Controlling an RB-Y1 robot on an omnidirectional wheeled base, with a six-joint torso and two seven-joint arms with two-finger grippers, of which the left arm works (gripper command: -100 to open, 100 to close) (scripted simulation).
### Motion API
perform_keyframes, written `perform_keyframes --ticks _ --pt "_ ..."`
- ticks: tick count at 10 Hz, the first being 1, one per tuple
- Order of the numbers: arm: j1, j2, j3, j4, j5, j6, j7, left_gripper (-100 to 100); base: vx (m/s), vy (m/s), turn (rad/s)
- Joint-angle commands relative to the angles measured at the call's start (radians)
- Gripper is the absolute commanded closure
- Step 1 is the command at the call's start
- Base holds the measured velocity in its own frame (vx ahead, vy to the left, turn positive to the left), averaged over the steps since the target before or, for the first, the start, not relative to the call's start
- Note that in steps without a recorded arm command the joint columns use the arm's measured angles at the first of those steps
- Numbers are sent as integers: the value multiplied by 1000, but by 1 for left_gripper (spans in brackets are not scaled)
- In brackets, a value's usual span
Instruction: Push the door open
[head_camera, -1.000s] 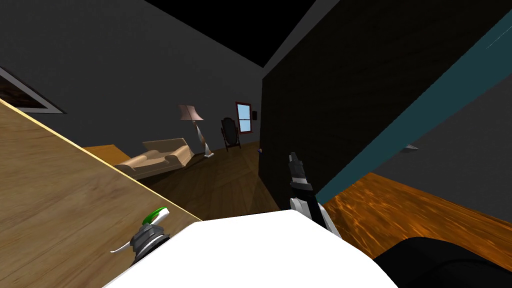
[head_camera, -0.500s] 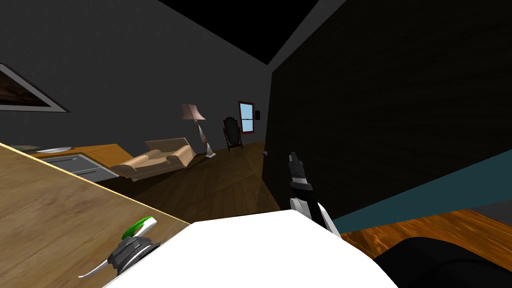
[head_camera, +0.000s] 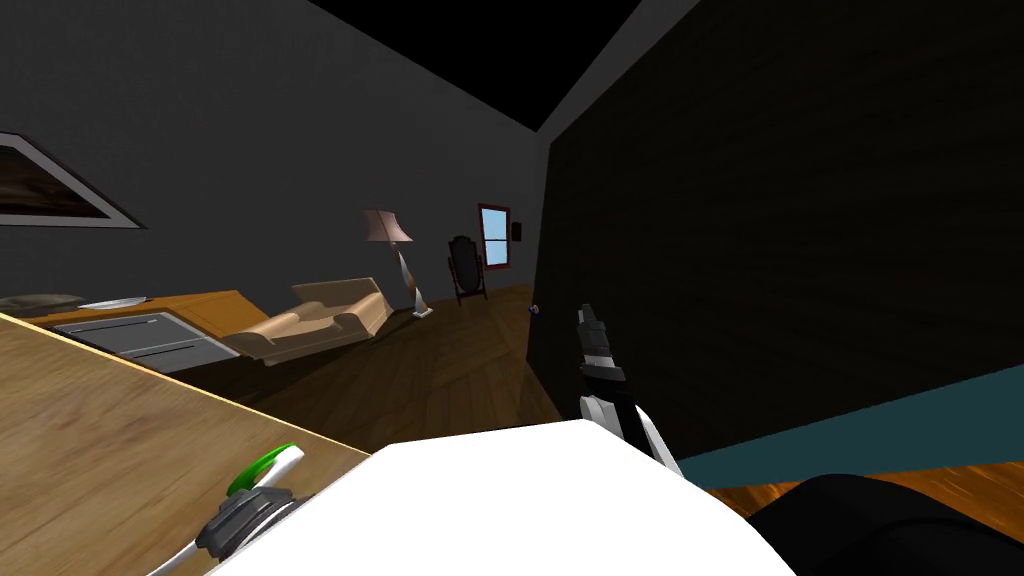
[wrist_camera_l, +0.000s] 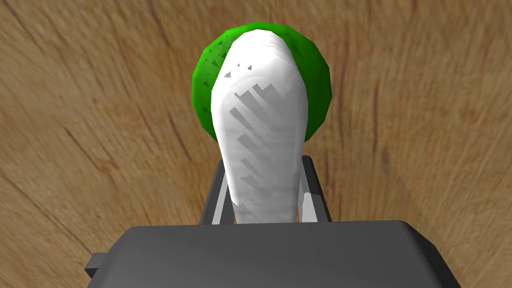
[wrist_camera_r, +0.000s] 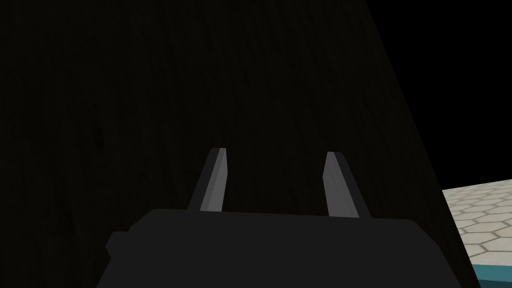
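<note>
— dark grey walls (head_camera: 250, 130) run back to a small window (head_camera: 492, 236), with a black area (head_camera: 480, 50) above them. what else is in the room?
— a tan sofa (head_camera: 310, 318), a floor lamp (head_camera: 392, 250) just beside it, and a wooden floor (head_camera: 430, 370) in front.
— and the door?
— the door (head_camera: 760, 250) is the big dark plane on the right, with a small knob (head_camera: 535, 309) at its left edge. the right gripper (head_camera: 588, 318) points at it low down, near that edge.
— gripping anything?
— no. in the wrist view its fingers (wrist_camera_r: 214, 180) stand spread with nothing between them, and the door's dark face is right ahead. i can't tell if the tips touch it. past the door's edge lies a pale hexagon-tiled floor (wrist_camera_r: 480, 210).
— the left arm?
— the left gripper (wrist_camera_l: 263, 162) is clenched on a white object (wrist_camera_l: 260, 100) with a round green end, in front of a light wooden surface (wrist_camera_l: 75, 100).
</note>
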Motion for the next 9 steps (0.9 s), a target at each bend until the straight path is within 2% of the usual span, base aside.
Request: perform_keyframes --ticks 1,4,6,9 --pt "1 3 27 -10 14 -2 -14 100 141 131 27" --pt "6 3 64 -6 35 -5 -29 100 161 156 33" --pt "10 3 100 -2 55 -7 -43 100 160 159 41" --pt "14 3 129 2 72 -9 -55 100 154 122 34"
